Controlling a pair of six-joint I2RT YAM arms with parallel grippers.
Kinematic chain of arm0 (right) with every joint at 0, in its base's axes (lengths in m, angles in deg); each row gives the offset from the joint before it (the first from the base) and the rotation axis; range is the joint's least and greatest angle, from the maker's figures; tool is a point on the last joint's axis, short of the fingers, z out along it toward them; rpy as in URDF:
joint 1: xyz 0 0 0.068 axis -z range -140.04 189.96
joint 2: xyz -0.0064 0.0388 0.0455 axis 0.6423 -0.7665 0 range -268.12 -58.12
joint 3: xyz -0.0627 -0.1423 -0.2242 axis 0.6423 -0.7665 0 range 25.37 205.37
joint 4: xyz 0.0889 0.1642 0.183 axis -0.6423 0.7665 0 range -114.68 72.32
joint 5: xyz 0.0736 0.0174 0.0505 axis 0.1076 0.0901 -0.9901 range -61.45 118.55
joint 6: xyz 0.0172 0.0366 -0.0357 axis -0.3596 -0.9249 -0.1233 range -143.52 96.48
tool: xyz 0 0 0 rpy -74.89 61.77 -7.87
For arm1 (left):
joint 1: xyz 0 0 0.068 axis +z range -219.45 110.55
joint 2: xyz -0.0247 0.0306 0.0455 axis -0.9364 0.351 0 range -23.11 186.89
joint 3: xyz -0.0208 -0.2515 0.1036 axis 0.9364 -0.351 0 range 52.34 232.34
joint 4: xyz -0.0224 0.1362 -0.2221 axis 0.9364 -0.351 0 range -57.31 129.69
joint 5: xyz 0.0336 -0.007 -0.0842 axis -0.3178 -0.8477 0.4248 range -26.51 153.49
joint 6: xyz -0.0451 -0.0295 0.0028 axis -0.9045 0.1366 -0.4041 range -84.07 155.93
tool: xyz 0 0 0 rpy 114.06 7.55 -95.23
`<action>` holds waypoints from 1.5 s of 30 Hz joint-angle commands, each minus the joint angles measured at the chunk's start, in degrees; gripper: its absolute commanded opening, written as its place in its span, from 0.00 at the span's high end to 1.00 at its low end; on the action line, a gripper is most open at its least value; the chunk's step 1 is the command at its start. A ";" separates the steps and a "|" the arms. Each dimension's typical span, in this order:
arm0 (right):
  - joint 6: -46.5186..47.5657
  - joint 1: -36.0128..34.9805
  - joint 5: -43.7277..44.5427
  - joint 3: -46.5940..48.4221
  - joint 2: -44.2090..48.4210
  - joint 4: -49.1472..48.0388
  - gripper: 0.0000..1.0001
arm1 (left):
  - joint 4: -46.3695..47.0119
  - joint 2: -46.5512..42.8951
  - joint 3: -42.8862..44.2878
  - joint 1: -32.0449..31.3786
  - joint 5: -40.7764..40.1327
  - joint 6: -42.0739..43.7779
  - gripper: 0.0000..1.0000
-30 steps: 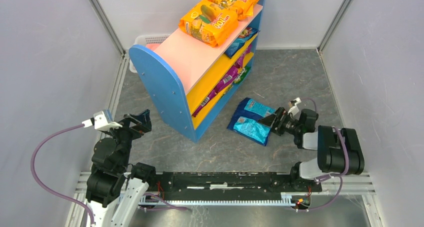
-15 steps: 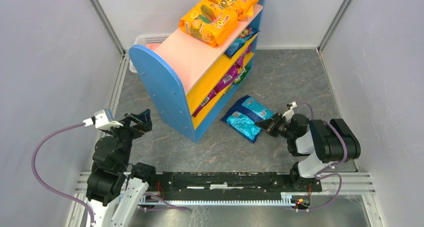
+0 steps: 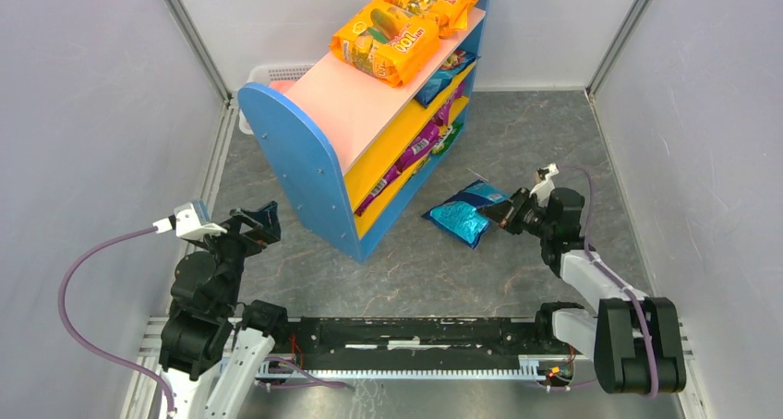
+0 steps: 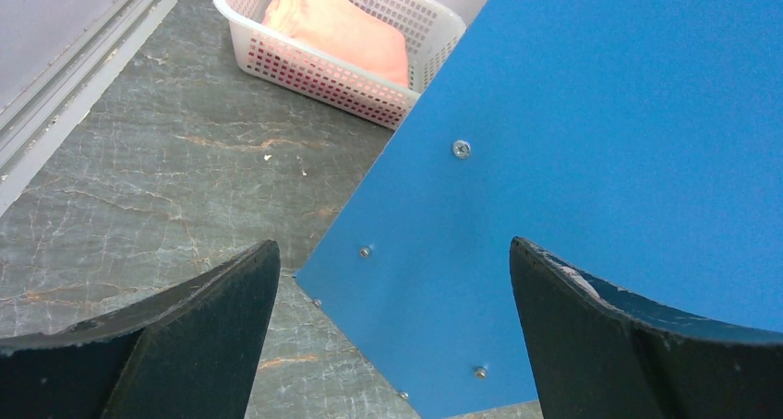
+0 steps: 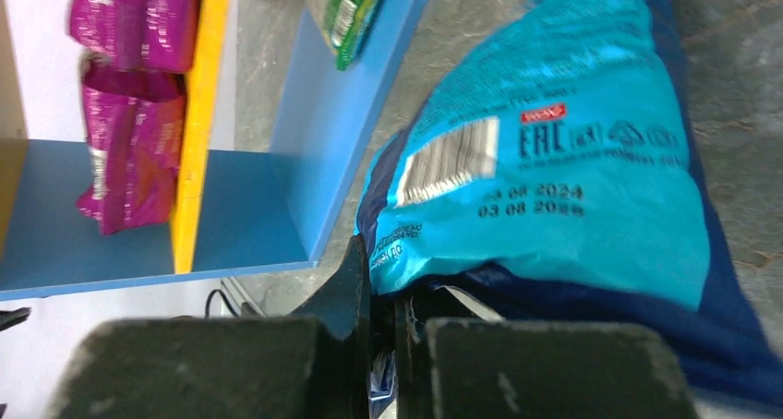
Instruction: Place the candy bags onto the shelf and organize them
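The shelf (image 3: 305,151) stands at the back left, with blue side panels, a pink top and yellow boards. Two orange candy bags (image 3: 383,41) lie on its top; blue, purple (image 3: 420,144) and green ones sit on the inner boards. My right gripper (image 3: 499,215) is shut on the edge of a blue candy bag (image 3: 459,219) on the floor right of the shelf. In the right wrist view the pinched blue bag (image 5: 554,188) fills the frame above my right gripper (image 5: 383,285). My left gripper (image 4: 392,253) is open, facing the shelf's blue side panel (image 4: 600,114).
A white slatted basket (image 4: 342,68) with an orange packet in it stands behind the shelf's left end. Grey walls close in the left, right and back sides. A black rail (image 3: 415,331) runs between the arm bases at the near edge.
My right gripper has shut on the blue bag's edge, and its arm has swung farther from the base. The blue bag has shifted and bunched up. The left arm has not moved.
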 commanded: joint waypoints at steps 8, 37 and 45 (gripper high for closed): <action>-2.05 0.12 -9.02 17.75 7.75 6.12 1.00 | 2.32 -0.24 -0.08 0.05 0.37 2.54 0.00; -22.19 -13.59 -10.53 47.41 -2.75 -20.19 1.00 | 2.32 0.21 -0.04 0.30 0.22 2.50 0.00; -18.40 -19.22 -6.28 48.03 -8.31 -21.15 1.00 | 2.32 0.34 -0.05 0.39 0.18 2.58 0.00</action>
